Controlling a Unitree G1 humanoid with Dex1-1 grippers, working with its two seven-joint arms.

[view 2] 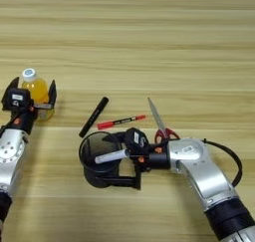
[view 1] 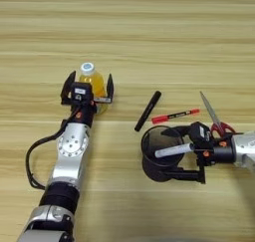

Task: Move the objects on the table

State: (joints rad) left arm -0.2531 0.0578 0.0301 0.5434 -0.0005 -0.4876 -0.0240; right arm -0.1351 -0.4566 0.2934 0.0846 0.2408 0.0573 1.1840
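Across the wide wooden surface [view 1: 149,32] you have six things, all near the front edge, and no goal spot is marked, so progress can only be judged from what each arm has hold of. Your largest item, the black cup [view 1: 160,159], sits front and centre with a pale grey marker [view 1: 173,151] lying across its mouth; your right pincer [view 2: 130,161] reaches in from the right with one finger at the rim above and one low against the cup's outer wall, still open astride the cup wall, and the cup looks not yet lifted. Next in size, the juice bottle [view 1: 91,81] stands upright to the left, and your left pincer [view 1: 87,90] has its fingers spread apart on either side of it without closing, so that grasp is only lined up. Behind the right arm the red-handled scissors [view 2: 160,124] lie flat, blades pointing away. Between bottle and scissors the black marker [view 1: 148,111] and the thin red pen [view 1: 174,116] lie untouched, close together. By this reading, most of the moving is yet to come.
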